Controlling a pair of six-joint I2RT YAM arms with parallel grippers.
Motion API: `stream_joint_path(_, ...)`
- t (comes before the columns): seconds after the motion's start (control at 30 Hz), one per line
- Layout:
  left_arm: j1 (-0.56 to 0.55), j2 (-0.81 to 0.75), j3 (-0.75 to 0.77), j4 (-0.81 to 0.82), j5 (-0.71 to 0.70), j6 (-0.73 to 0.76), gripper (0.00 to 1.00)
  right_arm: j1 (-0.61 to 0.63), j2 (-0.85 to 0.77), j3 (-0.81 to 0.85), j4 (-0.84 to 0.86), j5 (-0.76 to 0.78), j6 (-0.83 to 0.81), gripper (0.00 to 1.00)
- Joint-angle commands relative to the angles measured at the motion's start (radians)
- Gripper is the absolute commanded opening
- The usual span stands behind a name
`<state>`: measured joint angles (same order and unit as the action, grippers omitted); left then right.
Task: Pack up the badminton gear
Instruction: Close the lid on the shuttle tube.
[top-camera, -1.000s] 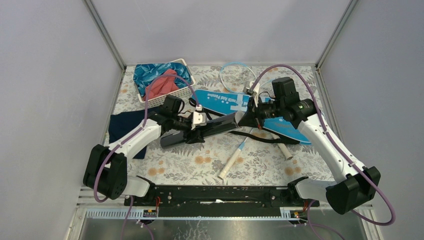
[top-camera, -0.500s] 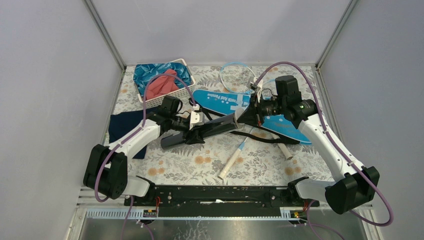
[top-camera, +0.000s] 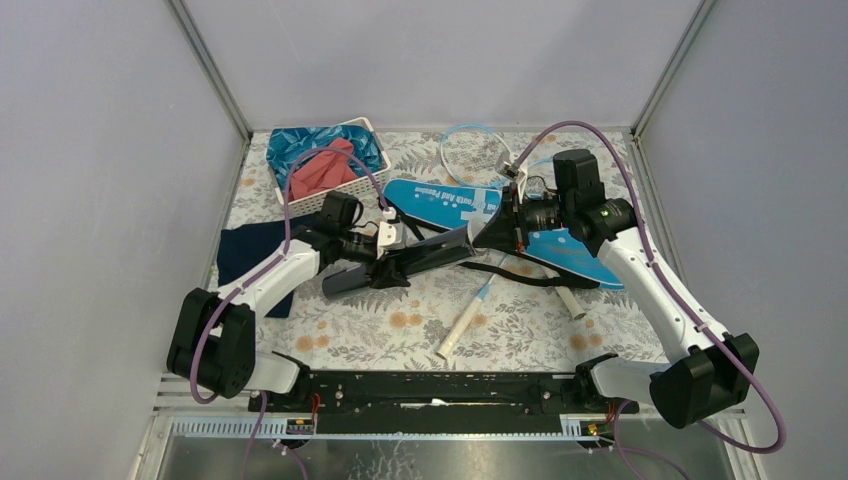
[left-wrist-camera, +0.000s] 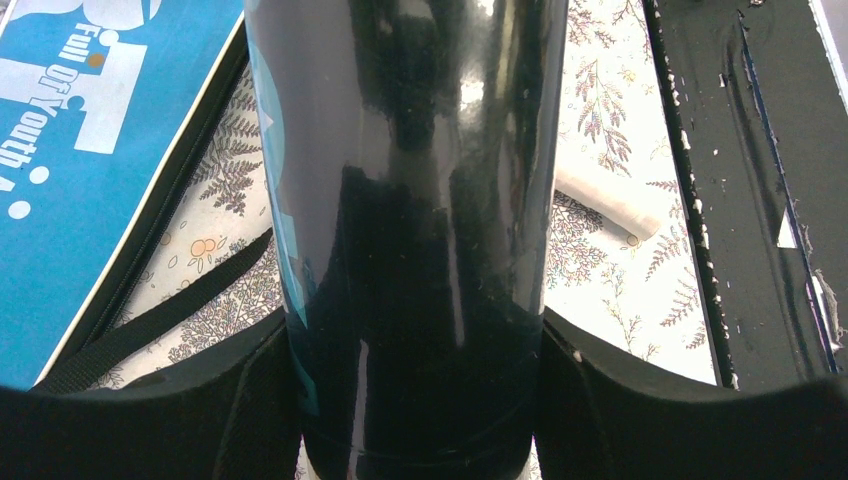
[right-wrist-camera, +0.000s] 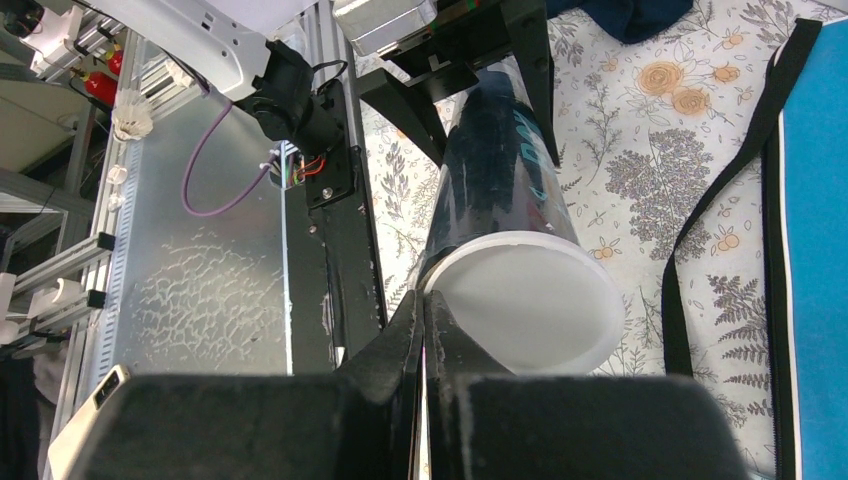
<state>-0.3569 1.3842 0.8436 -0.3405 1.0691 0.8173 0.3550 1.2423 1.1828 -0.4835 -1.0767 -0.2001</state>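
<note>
Not far along, I'd judge: left gripper (top-camera: 392, 262) clamps the long black tube (top-camera: 430, 252) above the floral tabletop (top-camera: 520, 320), right gripper (top-camera: 497, 235) is pressed together at its white cap (right-wrist-camera: 525, 300) (lid seemingly on), w/ light-blue-framed rackets (top-camera: 458, 330) & blue "Full Of Youth" bag (top-camera: 445, 205) left to pack.

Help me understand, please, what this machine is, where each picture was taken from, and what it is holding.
These are two robot arms bolted at the near edge of a flowered table. The wide picture looks down from above and behind them; the other two come from wrist cameras. On the table lie a blue bag, a racket, a navy cloth and a white basket of cloths. The left pincer clamps a long black tube. The right pincer, fingers shut together, sits at the rim of the tube's white cap; whether it nips the cap is unclear.
</note>
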Motion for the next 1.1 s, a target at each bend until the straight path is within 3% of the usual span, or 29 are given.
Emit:
stream_joint_path(0.0,0.011,-0.008,-0.015,0.07,0.057,0.007,0.0,-0.014,-0.01,-0.001,0.027,-0.057,0.013,0.0)
stream_joint_path(1.07,0.023,-0.005,-0.023,0.069,0.103,0.031,0.0,-0.033,0.011,-0.055,0.115,-0.169,0.072,0.0)
